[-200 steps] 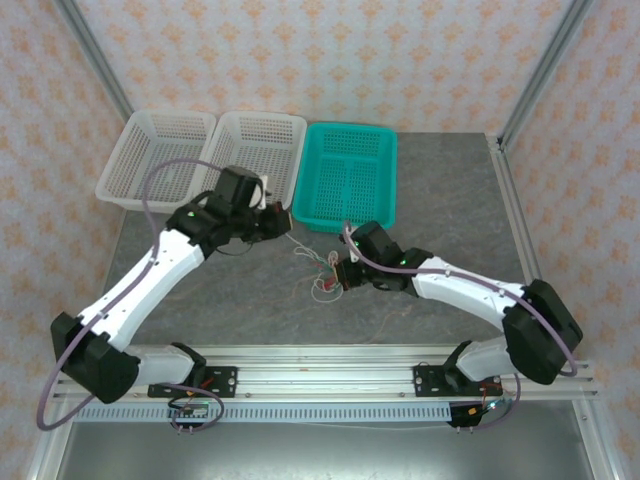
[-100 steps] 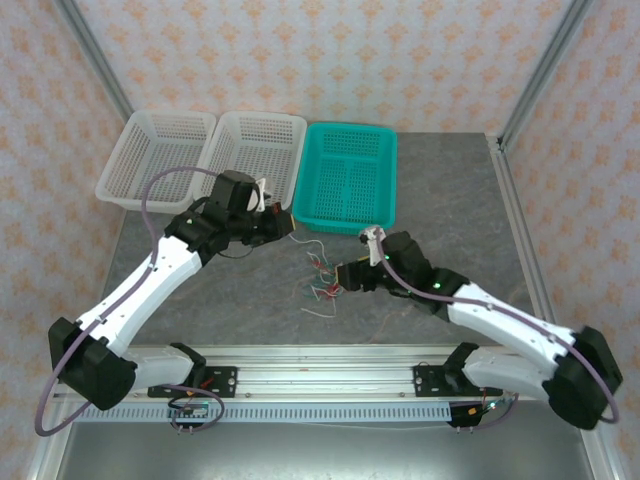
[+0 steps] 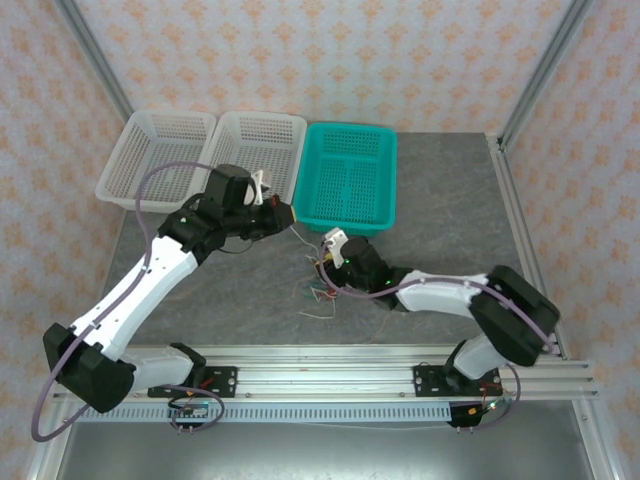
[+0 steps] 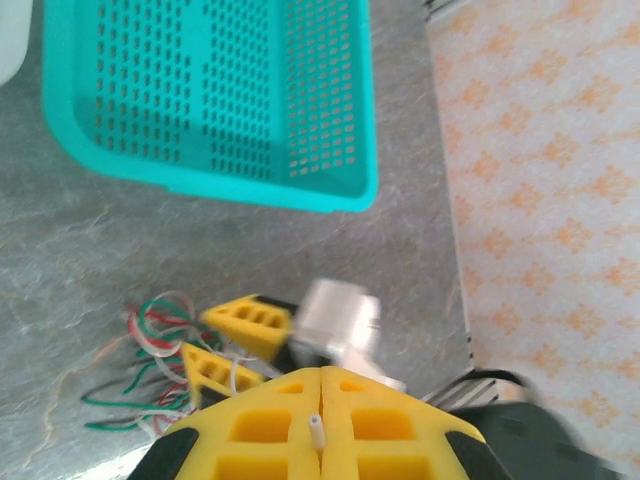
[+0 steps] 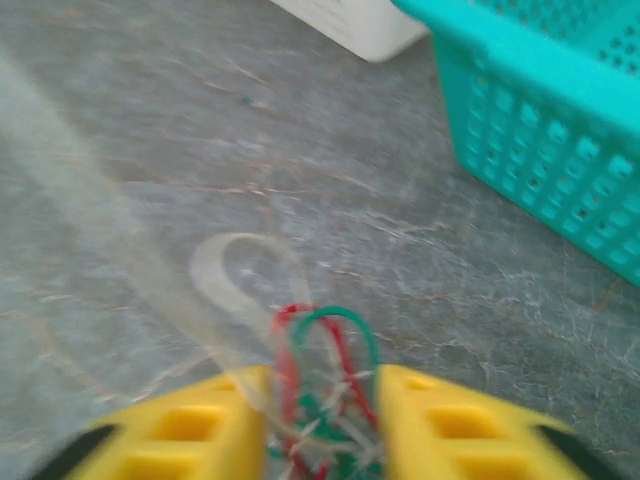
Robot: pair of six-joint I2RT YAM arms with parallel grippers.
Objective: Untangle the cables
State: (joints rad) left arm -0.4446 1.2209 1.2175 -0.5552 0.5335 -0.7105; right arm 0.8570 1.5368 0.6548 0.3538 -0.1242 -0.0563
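Observation:
The cables [image 3: 318, 282] form a small tangle of cream-white, dark green and red wires on the grey table, in front of the teal basket. My right gripper [image 3: 323, 263] has its yellow fingers [image 5: 450, 420] parted just short of the tangle; red and green loops [image 5: 325, 345] poke out ahead of them. My left gripper [image 3: 288, 214] hovers at the teal basket's near left corner, jaws pressed together on a cream-white cable end [image 4: 316, 428]. That cable [image 3: 303, 238] runs down to the tangle. The left wrist view looks down on the right gripper [image 4: 215, 345] and wires [image 4: 150, 330].
A teal basket [image 3: 340, 226] stands at the back centre, with two white baskets [image 3: 262, 117] [image 3: 170, 115] to its left. Loose wire ends [image 3: 315, 303] trail toward the front rail [image 3: 320, 360]. The right arm's forearm [image 3: 440, 295] lies low across the table.
The right gripper has swung left and back toward the left gripper. The left gripper has edged up toward the teal basket, still holding the cream cable.

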